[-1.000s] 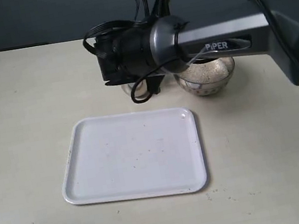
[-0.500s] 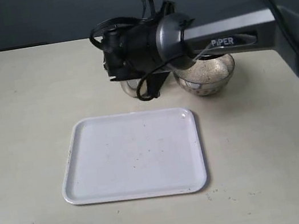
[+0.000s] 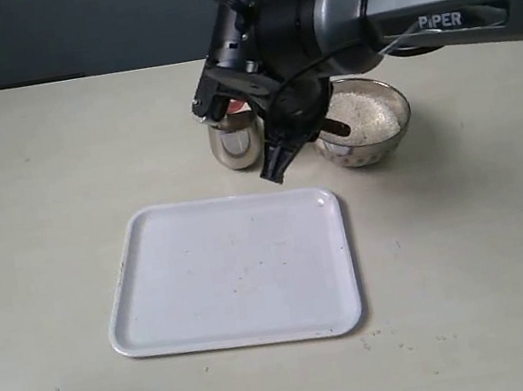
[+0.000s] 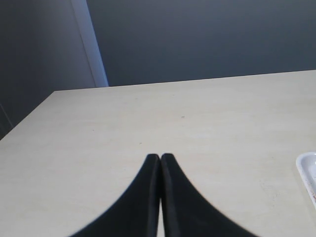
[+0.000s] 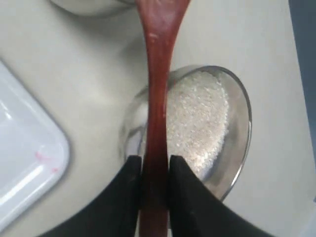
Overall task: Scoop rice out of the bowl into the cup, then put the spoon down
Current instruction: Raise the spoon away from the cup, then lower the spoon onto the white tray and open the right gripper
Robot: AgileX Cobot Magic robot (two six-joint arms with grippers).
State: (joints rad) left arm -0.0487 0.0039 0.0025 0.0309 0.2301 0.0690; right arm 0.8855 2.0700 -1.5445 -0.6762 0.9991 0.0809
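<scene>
A: What is held in the right gripper?

B: The slim handle of the spoon is clamped between its fingers, which are closed to the handle's width. The left gripper is seen pressed together on nothing, over the bare table.

A: And what is found beyond the fingers?

B: The handle is carried over the rim of the bowl, in which the rice is heaped. The spoon's head is stretched toward the cup, which stands just beside the bowl. In the exterior view a reddish tip is seen at the cup's mouth. A white tray is laid nearer the camera, apart from both.

A: What has been altered in the last second?

B: The wrist has been lowered and turned. The cup, hidden behind it before, is now uncovered.

A: What is meant by that for the task?

B: A pour is probably being made or has just been finished. Whether grains are left in the spoon's head cannot be told. The spoon is yet to be set down.
</scene>
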